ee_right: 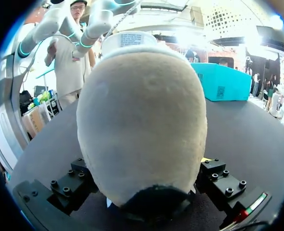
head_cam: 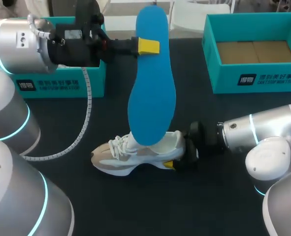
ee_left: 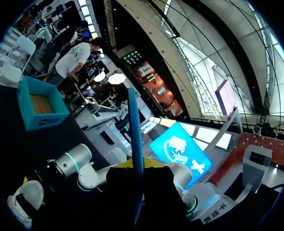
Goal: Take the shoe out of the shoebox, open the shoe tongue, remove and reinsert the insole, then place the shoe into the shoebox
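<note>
The dark worktop carries the shoe nearest us. It sits on its sole, toe to the left and heel to the right. Our right gripper lies low at the right and clamps the heel from both sides at a middling spread, which we take as bracing so the shoe cannot slide or tip. Above the shoe's opening the blue insole stands nearly upright, its lower end in the air well above the shoe. Farther back our left gripper pinches the insole's upper end, closed narrow. We judge it holds the insole steep to line it up with the opening. Farthest off, the open shoebox waits at the right, a second teal box at the left.
</note>
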Robot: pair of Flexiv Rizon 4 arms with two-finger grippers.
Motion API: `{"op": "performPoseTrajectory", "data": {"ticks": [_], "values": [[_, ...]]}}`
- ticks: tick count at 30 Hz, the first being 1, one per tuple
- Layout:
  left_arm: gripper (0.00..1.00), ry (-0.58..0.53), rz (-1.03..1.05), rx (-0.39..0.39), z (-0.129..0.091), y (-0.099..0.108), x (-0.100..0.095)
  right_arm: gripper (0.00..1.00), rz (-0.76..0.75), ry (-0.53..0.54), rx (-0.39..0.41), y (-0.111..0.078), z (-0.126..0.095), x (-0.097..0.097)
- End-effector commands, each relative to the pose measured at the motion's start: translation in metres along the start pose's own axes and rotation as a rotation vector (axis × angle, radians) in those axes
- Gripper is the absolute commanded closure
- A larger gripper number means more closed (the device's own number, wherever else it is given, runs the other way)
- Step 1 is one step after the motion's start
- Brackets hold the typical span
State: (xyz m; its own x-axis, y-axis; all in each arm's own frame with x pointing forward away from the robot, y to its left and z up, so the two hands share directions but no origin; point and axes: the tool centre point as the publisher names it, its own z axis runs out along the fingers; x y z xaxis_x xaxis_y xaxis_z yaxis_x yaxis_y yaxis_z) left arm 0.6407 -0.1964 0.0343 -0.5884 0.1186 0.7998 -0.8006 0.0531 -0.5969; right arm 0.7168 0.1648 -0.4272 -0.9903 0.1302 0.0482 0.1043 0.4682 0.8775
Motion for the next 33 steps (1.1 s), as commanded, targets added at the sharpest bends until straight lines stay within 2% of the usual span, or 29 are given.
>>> {"op": "performPoseTrajectory", "data": {"ticks": [1,15,23,26,31,33], "values": [[1.0,0.0,0.0,0.001,0.002,0.0,-0.001,0.0,0.005,-0.014,0.028,0.002,-0.003,0.005],[1.0,0.0,0.0,0.001,0.002,0.0,-0.001,0.0,0.046,-0.06,0.163,0.015,-0.026,0.008],[1.0,0.0,0.0,0.001,0.002,0.0,-0.001,0.0,0.1,-0.058,0.319,0.031,-0.04,0.008],[1.0,0.0,0.0,0.001,0.002,0.0,-0.001,0.0,0.119,-0.075,0.348,0.036,-0.044,0.011],[1.0,0.0,0.0,0.001,0.002,0.0,-0.001,0.0,0.187,-0.087,0.459,0.046,-0.053,0.017],[1.0,0.0,0.0,0.001,0.002,0.0,-0.001,0.0,0.251,-0.084,0.536,0.05,-0.056,0.022]]}}
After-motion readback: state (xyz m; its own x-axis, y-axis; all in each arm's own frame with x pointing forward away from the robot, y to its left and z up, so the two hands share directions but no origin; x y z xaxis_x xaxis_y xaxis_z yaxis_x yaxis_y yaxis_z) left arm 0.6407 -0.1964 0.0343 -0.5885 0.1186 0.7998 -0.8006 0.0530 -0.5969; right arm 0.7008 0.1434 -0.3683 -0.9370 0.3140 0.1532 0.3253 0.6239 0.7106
